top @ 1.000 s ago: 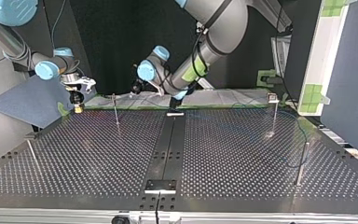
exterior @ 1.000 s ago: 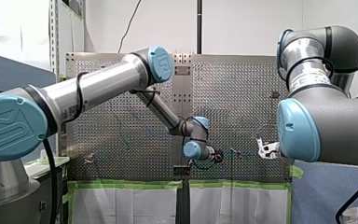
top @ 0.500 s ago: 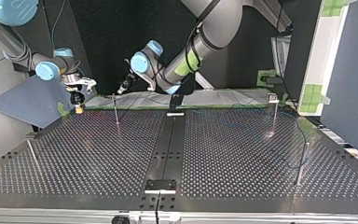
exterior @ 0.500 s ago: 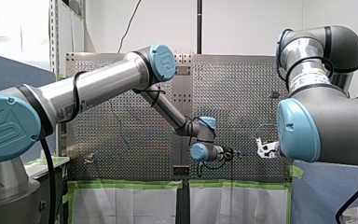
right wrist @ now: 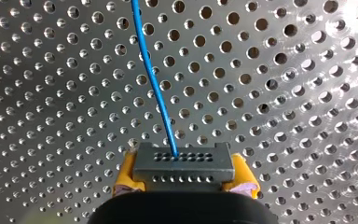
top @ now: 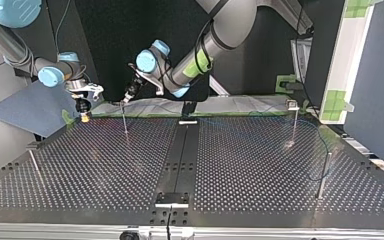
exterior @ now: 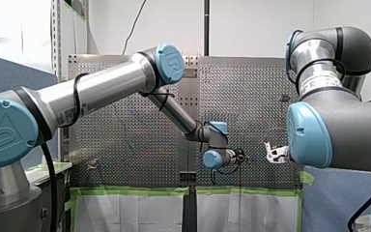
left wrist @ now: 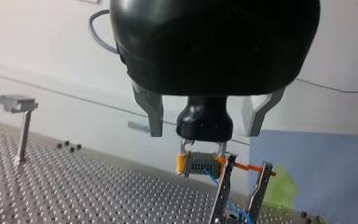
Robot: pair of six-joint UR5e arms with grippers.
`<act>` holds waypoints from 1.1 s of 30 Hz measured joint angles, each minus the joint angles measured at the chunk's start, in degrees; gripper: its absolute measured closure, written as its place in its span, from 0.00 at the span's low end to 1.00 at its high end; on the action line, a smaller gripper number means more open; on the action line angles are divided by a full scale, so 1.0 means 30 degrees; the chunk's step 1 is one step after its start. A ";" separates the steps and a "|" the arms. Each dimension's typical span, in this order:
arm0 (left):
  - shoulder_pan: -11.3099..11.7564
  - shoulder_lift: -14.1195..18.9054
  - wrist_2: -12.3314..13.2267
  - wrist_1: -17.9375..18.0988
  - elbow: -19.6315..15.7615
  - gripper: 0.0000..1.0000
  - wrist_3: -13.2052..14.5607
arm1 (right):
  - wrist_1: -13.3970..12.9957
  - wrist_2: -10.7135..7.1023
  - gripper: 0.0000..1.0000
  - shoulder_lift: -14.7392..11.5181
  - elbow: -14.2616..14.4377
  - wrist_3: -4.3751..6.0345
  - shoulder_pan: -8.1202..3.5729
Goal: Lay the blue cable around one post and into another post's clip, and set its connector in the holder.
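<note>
1. A white label on my right arm is too small to read.
2. My right end effector is clenched on the grey connector, above the tabletop at its far left corner in the top view. The blue cable leads away from it.
3. My left end effector is released, empty, near a thin post.

**Robotics laboratory: two-arm test cell**

Perforated metal table, with thin steel posts standing upright on it. Two industrial arms flank it: my left arm and my right arm, grey with blue joint caps. Green tape runs along the table edge. Bare white wall. Blue partition panel.
</note>
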 joint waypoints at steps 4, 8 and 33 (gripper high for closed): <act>-0.0013 0.0003 -0.0360 -0.0296 0.0000 0.16 -0.0185 | 0.0042 0.0001 1.00 0.0004 -0.0015 0.0007 0.0004; -0.0014 0.0006 -0.0625 -0.0647 0.0000 0.16 -0.0078 | 0.0116 0.0000 1.00 0.0003 -0.0037 0.0007 0.0013; 0.0018 0.0007 -0.0867 -0.1117 -0.0001 0.16 0.0251 | 0.0187 0.0002 1.00 -0.0005 -0.0075 0.0008 0.0023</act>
